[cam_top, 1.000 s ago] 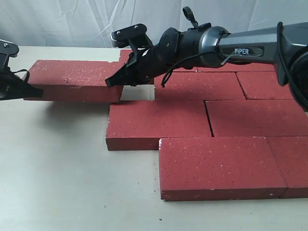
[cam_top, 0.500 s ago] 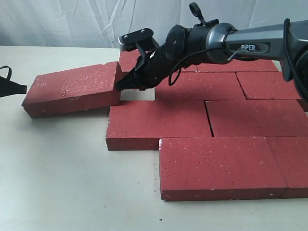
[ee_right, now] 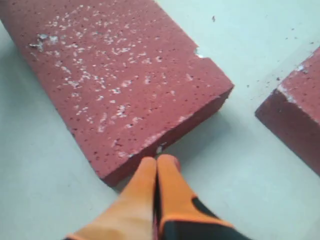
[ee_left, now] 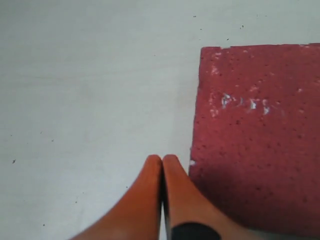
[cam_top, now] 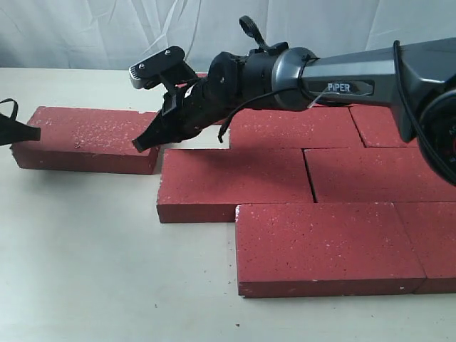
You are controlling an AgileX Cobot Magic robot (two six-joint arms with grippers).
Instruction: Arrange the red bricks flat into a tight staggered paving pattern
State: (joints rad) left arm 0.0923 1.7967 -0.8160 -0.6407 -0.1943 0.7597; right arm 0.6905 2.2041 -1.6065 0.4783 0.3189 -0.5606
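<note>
**Loose brick flat at left of paving; both tools closed and empty**

The counter (cam_top: 85,271) was pale and matt, with fine dark grit near the brick ends. A creased white curtain (cam_top: 92,32) closed off the rear. The red bricks (cam_top: 235,182) lay flat at right in staggered rows with tight joints. One loose brick (cam_top: 85,135) lay flat at left, bare counter separating it from its row. The right tool (cam_top: 139,144), fingers pressed together and holding nothing, sat at that brick's inner end. The left tool (cam_top: 25,132), likewise closed and empty, sat just beside the outer end.
</note>
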